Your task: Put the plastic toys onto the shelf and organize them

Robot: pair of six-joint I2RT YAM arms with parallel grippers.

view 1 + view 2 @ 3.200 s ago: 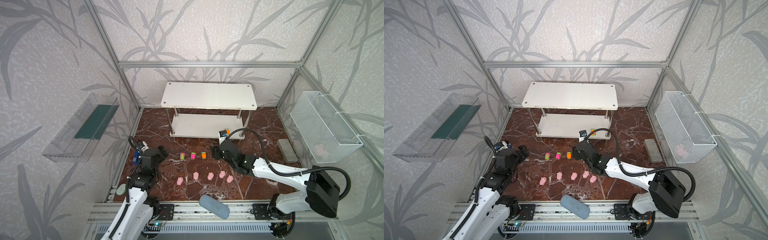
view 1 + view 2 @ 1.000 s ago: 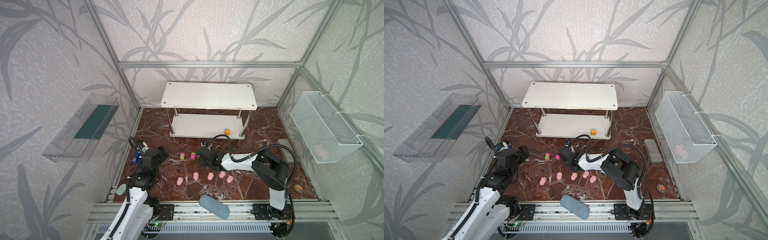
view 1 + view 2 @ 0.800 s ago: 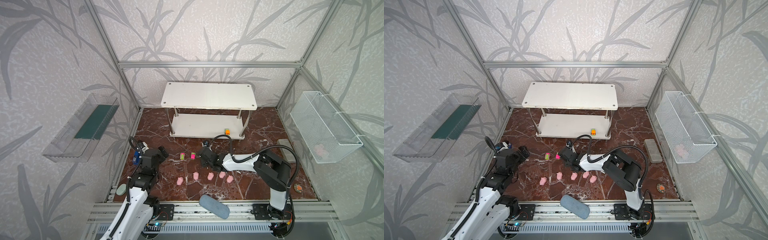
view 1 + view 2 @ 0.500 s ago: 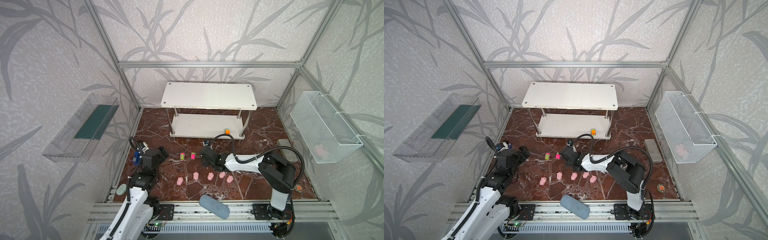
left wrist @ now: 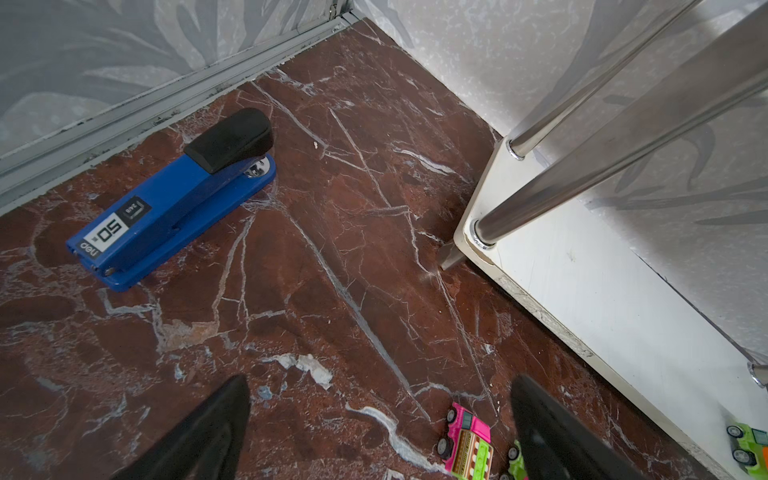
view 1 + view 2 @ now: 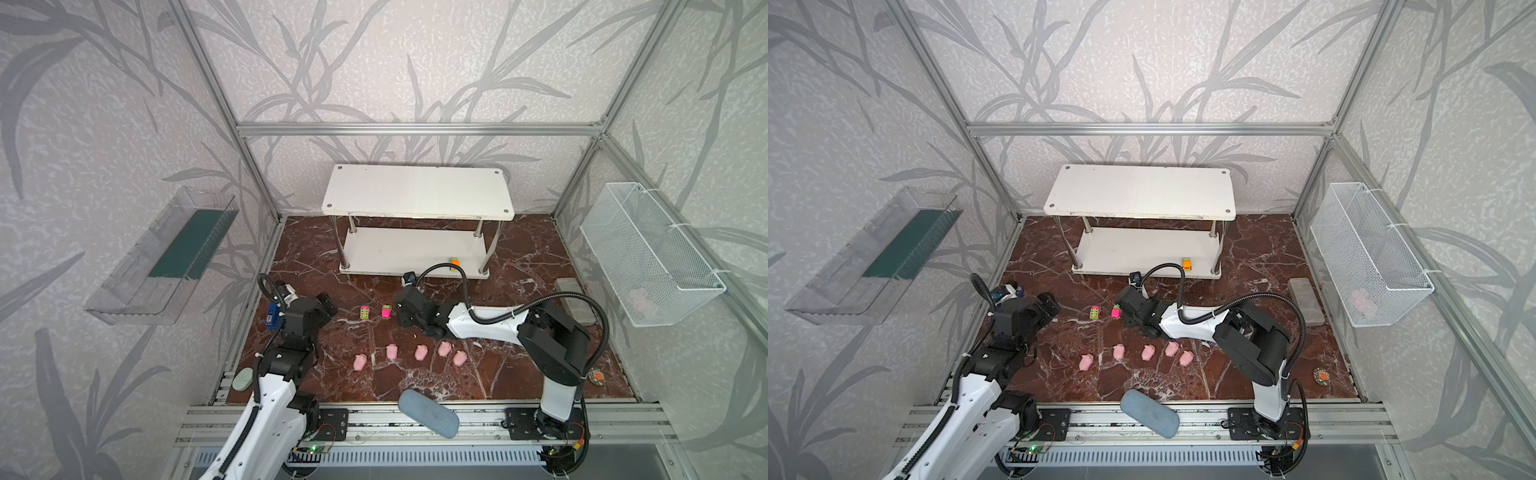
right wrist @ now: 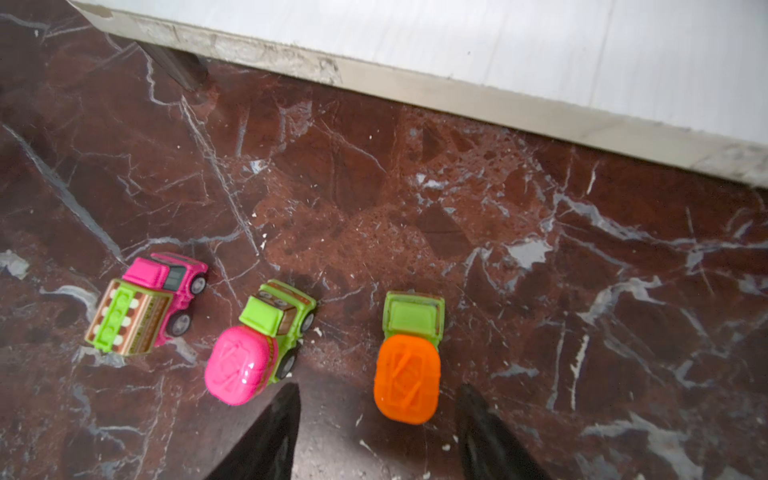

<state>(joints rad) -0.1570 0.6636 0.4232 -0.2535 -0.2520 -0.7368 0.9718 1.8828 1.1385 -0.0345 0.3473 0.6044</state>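
Between the fingers of my open right gripper [image 7: 379, 388], just ahead of the tips, an orange-and-green toy car [image 7: 409, 357] stands on the floor, untouched. Beside it are two pink-and-green cars [image 7: 259, 340] [image 7: 145, 303], seen in a top view as well [image 6: 386, 311] [image 6: 365, 312]. Another orange car [image 6: 455, 262] sits on the lower board of the white shelf [image 6: 415, 195]. Several pink pigs [image 6: 421, 353] lie in a row nearer the front. My left gripper [image 5: 380, 380] is open and empty above the floor, left of the cars.
A blue stapler [image 5: 174, 199] lies by the left rail. There is a clear wall tray [image 6: 166, 257] on the left and a wire basket [image 6: 648, 253] on the right. A grey-blue pouch [image 6: 428, 413] rests on the front rail, and a grey block [image 6: 575, 299] at the right.
My right arm left an orange car on the lower shelf board and came back over the floor cars. In the last second its elbow swung right. The left arm stayed still.
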